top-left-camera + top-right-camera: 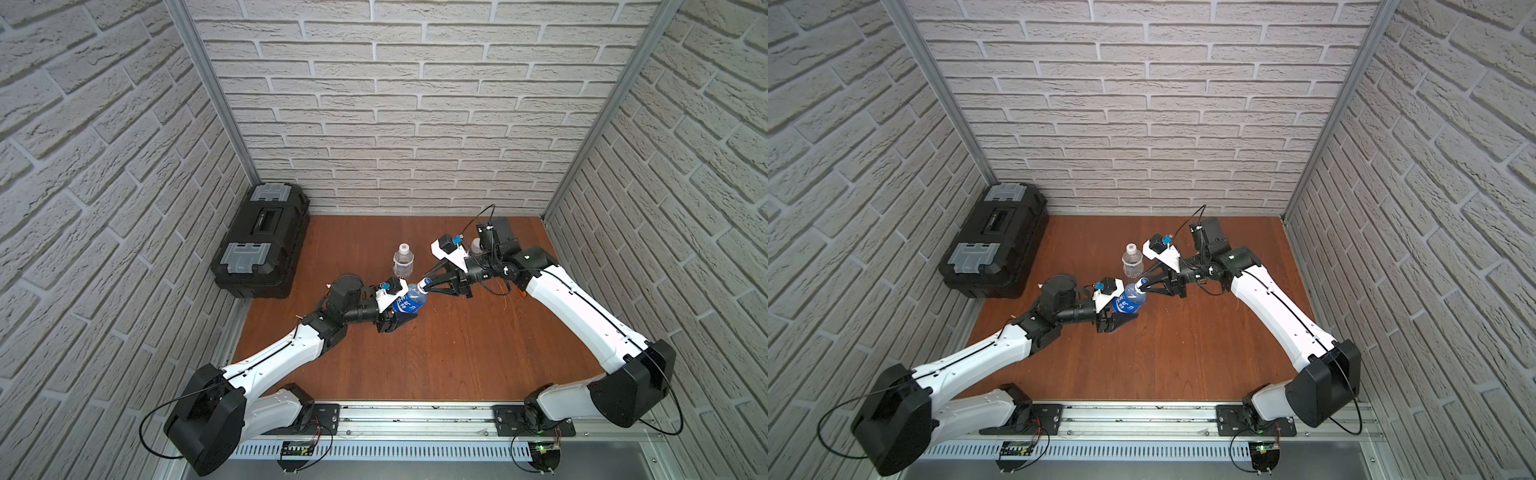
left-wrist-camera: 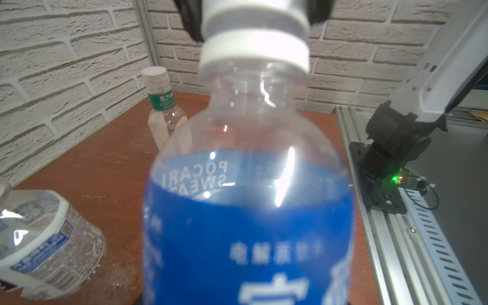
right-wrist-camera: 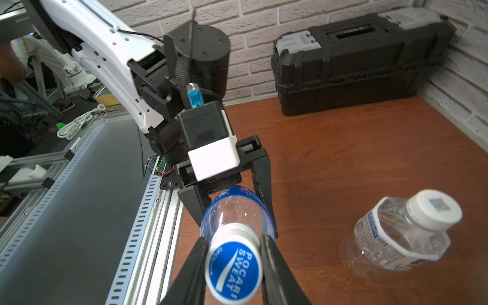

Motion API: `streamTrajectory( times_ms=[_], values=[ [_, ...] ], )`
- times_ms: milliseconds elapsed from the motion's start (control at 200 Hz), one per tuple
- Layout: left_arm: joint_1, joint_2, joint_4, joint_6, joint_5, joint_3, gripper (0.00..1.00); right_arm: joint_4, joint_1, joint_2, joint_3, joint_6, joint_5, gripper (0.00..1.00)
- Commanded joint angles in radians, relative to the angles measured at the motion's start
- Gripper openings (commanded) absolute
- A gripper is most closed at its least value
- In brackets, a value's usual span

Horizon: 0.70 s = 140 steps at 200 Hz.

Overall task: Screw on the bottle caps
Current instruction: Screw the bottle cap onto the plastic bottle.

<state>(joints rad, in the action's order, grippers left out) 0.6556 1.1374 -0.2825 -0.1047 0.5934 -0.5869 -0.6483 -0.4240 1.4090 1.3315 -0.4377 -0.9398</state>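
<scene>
In the right gripper (image 3: 233, 248) sits a round white cap (image 3: 233, 272).

left arm (image 1: 270, 357) in from 7 o'clock, wrist aimed at 3 o'clock, left gripper (image 1: 404, 311) clamped on the blue-labelled bottle (image 1: 409, 302), right arm (image 1: 582, 307) from 5 o'clock, wrist aimed at 9 o'clock, right gripper (image 1: 429, 284) pinching the white cap (image 3: 233, 269)
</scene>
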Motion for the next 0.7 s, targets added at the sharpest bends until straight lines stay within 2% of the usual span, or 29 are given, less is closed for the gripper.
streamTrajectory(
  times_ms=[0,70,230,435,630,695],
  values=[
    [0.069,-0.060,-0.195,-0.045,-0.153,-0.006,0.60,0.166,-0.047,-0.016,-0.072,0.262,0.204,0.28],
    [0.108,-0.071,-0.215,-0.071,-0.269,0.008,0.60,0.219,-0.066,-0.033,-0.102,0.405,0.302,0.25],
    [0.194,-0.080,-0.280,-0.135,-0.506,0.038,0.60,0.329,-0.122,-0.078,-0.181,0.786,0.541,0.27],
    [0.312,-0.040,-0.327,-0.272,-0.702,0.041,0.60,0.398,-0.206,-0.135,-0.265,1.252,0.811,0.28],
    [0.403,0.056,-0.344,-0.416,-0.878,0.014,0.60,0.418,-0.305,-0.153,-0.306,1.592,1.021,0.33],
    [0.431,0.091,-0.317,-0.458,-0.925,-0.005,0.60,0.405,-0.320,-0.146,-0.295,1.674,1.034,0.34]
  ],
)
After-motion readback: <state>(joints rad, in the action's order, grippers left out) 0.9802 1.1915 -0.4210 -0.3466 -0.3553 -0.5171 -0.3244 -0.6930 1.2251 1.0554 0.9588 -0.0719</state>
